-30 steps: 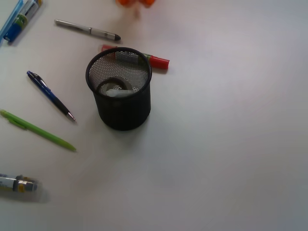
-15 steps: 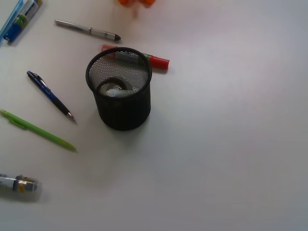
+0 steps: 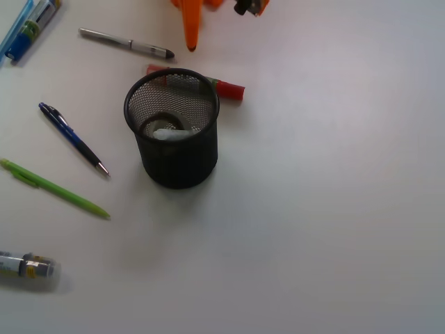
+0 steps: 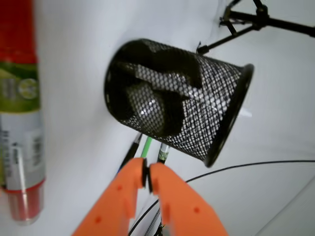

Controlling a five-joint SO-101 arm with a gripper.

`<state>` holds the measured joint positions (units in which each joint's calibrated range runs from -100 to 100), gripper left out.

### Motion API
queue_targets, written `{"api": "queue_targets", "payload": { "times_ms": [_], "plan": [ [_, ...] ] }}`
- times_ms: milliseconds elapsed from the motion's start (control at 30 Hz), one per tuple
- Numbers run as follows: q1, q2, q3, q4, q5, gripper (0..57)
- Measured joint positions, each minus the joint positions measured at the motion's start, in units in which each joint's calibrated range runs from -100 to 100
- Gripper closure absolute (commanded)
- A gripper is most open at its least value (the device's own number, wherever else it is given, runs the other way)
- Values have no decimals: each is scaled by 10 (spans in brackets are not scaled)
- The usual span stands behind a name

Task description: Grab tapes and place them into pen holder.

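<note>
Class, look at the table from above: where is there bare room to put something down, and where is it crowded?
Free: the whole stretch right of the pen holder, and the strip below it. Crowded: the left side, with the blue pen and green pen, and the top, where the red marker lies behind the holder.

A red marker is seen lying on the white table, its cap end pointing right. In the wrist view the marker is shown with a green-and-grey label and red ends. A grey pen with a dark tip is laid near the top left. A blue pen and a green pen are set at a slant on the left, apart from each other. Blue-and-green items are cut off at the top-left corner. A clear-capped item is placed at the lower-left edge. A black cable and a black tripod are visible in the wrist view.
</note>
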<state>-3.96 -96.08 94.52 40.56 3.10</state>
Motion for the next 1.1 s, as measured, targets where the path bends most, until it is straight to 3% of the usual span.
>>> {"api": "queue_targets", "payload": {
  "times_ms": [400,1100],
  "plan": [
    [-2,-17,0,186,-17,572],
    [1,-18,0,200,-36,572]
  ]
}}
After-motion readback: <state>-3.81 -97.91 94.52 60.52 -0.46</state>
